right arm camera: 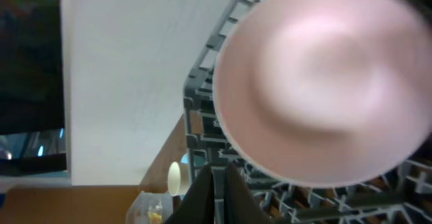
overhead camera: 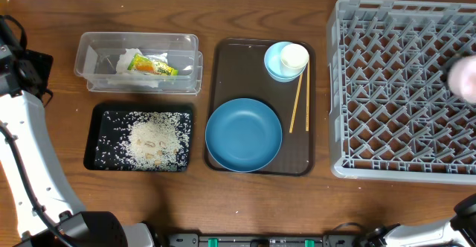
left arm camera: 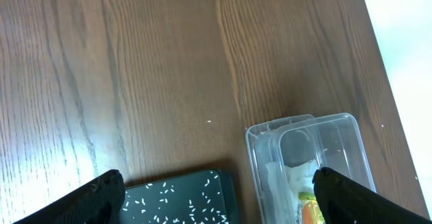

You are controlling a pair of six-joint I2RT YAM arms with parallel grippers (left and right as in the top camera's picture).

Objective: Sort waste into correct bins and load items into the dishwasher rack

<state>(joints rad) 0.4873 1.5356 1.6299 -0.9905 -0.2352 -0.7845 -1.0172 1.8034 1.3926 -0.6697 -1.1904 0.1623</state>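
Overhead, the waste looks sorted: white rice grains (overhead camera: 152,139) lie in the black tray (overhead camera: 89,139), and the napkin (overhead camera: 126,57) and snack wrapper (overhead camera: 152,67) sit in the clear tub (overhead camera: 137,35). On the brown serving tray (overhead camera: 238,76) are the blue plate (overhead camera: 243,135), the light-blue bowl (overhead camera: 274,68) with the white cup (overhead camera: 294,56) in it, and the chopsticks (overhead camera: 299,102). A blurred pink bowl (overhead camera: 465,79) hangs over the right side of the dishwasher rack (overhead camera: 387,91), so loading the rack seems to be the step in hand. Left wrist view adds what overhead cannot: the left pincer (left arm camera: 217,177) is spread wide and empty above the desk (left arm camera: 169,62), near the corners of tub and tray. Right wrist view shows the right pincer (right arm camera: 217,177) pressed nearly together, apparently pinching the bowl's rim above the lattice. Next, the bowl wants lowering between pegs before release.
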